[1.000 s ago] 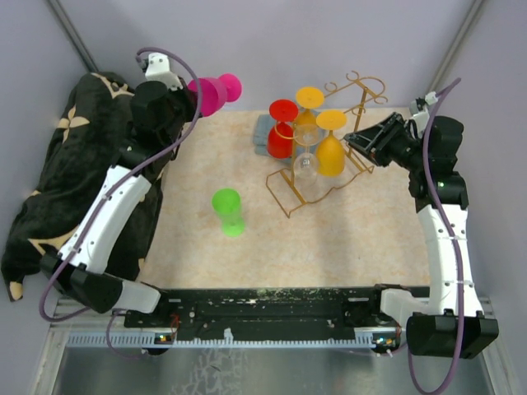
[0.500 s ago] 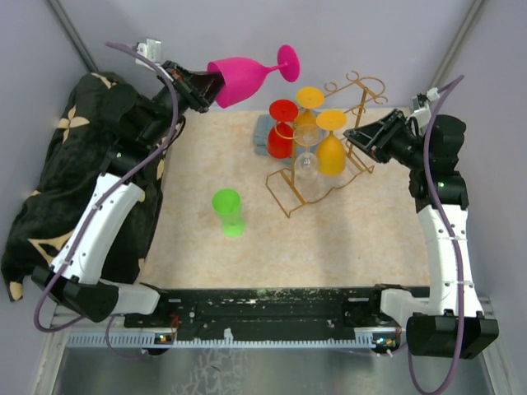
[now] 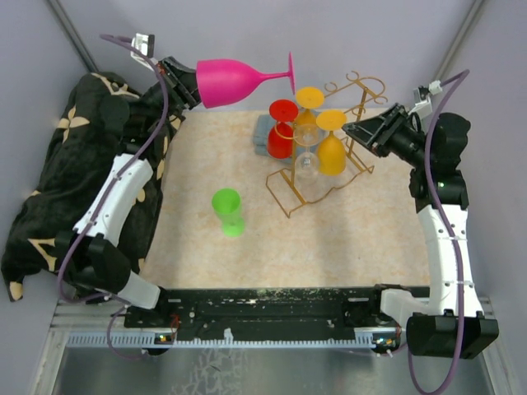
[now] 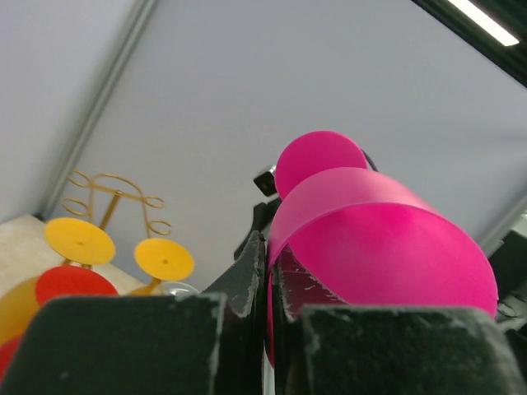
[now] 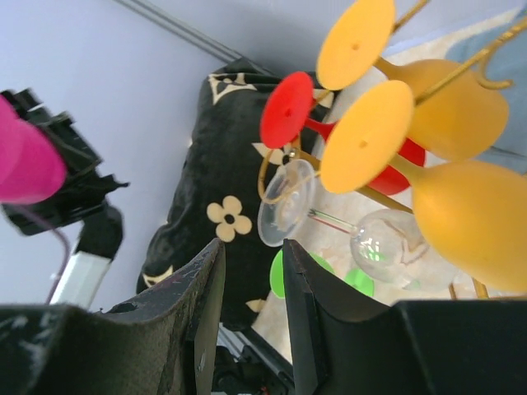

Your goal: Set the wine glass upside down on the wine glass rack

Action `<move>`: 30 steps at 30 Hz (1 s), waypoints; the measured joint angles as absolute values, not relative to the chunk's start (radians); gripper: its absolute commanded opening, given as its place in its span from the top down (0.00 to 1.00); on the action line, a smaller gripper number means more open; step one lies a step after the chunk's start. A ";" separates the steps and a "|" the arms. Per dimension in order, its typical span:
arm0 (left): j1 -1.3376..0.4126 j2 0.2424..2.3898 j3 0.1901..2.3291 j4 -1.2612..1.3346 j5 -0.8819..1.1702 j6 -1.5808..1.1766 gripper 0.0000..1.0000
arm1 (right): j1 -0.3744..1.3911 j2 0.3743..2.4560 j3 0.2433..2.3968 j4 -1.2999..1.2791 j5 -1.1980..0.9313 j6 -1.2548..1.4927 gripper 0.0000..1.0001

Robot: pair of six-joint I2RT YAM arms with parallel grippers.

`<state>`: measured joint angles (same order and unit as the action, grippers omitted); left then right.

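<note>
Bright even light, faint shadows, light strip (image 4: 487, 21) glaring — wrist views' near foreground blurred.

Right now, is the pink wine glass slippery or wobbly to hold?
Probably a bit slippery: the pink wine glass looks smooth and matte. It may pivot, since the left gripper pinches only its rim while the stem sticks out sideways.

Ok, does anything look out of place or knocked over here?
Nothing looks spilled or broken. A green glass sits alone on the mat, off the gold rack, and a black flowered cloth lies bunched at the left edge.
</note>
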<state>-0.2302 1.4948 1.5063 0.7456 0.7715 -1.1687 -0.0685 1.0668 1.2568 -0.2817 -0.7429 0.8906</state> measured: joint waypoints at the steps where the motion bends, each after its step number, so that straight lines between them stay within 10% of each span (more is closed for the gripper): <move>1: -0.227 1.508 1.497 0.789 0.788 -1.211 1.00 | -0.068 1.067 1.257 -0.258 -0.756 0.897 0.65; 30: -0.230 1.778 1.546 1.530 0.817 -2.035 1.00 | 0.118 1.437 1.308 1.291 -0.994 1.830 0.62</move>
